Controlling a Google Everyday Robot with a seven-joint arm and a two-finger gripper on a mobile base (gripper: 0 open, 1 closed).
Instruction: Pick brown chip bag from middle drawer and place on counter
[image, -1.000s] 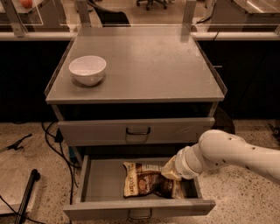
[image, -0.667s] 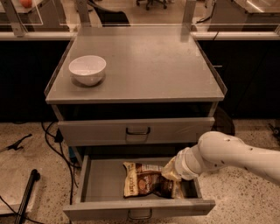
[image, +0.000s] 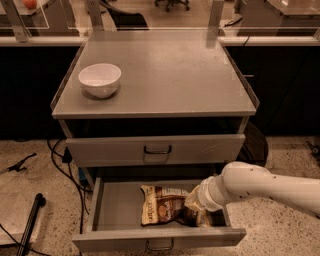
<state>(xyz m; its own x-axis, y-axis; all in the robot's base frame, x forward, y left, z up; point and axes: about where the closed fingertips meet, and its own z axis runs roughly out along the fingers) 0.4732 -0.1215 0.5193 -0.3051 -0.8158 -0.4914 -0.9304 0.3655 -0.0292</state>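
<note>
Lifting risks a slip: the bag (image: 161, 210) lies in the open drawer (image: 115, 239), the gripper (image: 198, 214) at the bag's right end, grip state impossible to tell. Above the bag, the upper drawer (image: 110, 149) could snag it before the counter (image: 175, 75).

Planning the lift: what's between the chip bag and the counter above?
Camera view: the dark-handled drawer separates brown chip bag and counter; gripper sits at the bag's right end.

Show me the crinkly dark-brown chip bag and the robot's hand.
Crinkly dark-brown chip bag (image: 162, 209): camera view, printed front.
Robot's hand (image: 194, 206): camera view, tip, at bag's right end in lowest drawer (image: 120, 212).
</note>
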